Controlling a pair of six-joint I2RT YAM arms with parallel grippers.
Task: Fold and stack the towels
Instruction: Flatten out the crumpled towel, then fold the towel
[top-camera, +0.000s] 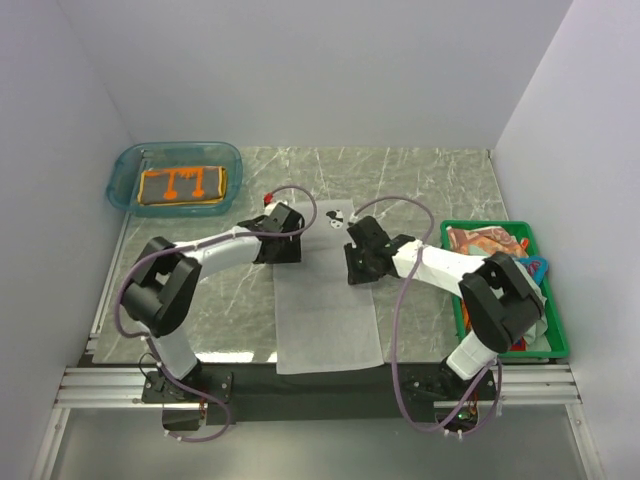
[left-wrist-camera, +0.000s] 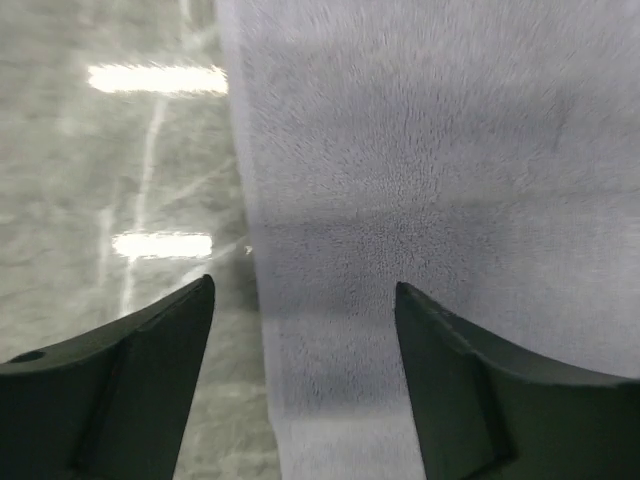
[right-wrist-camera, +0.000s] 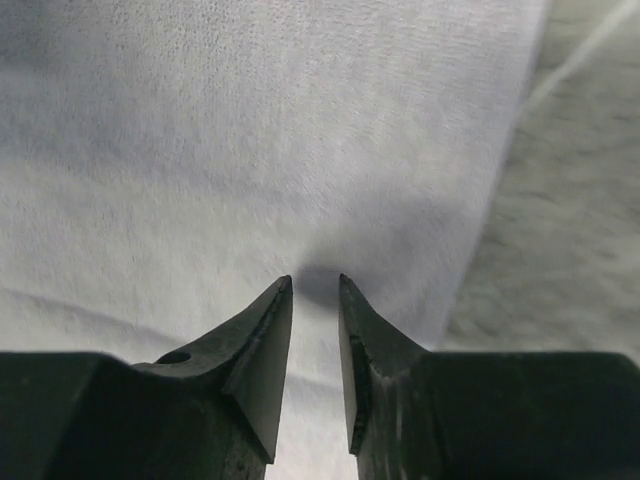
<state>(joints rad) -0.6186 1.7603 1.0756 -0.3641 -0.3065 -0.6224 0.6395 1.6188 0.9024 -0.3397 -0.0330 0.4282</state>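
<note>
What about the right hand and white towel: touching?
Cannot tell. Right wrist view: the right hand hangs close over the white towel, but neither contact nor gap shows plainly.

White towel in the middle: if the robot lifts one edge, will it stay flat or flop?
Probably flops: the white towel lies thin and flat on the table. Likely light too. Its fuzzy nap in the wrist views suggests it won't slip easily.
</note>
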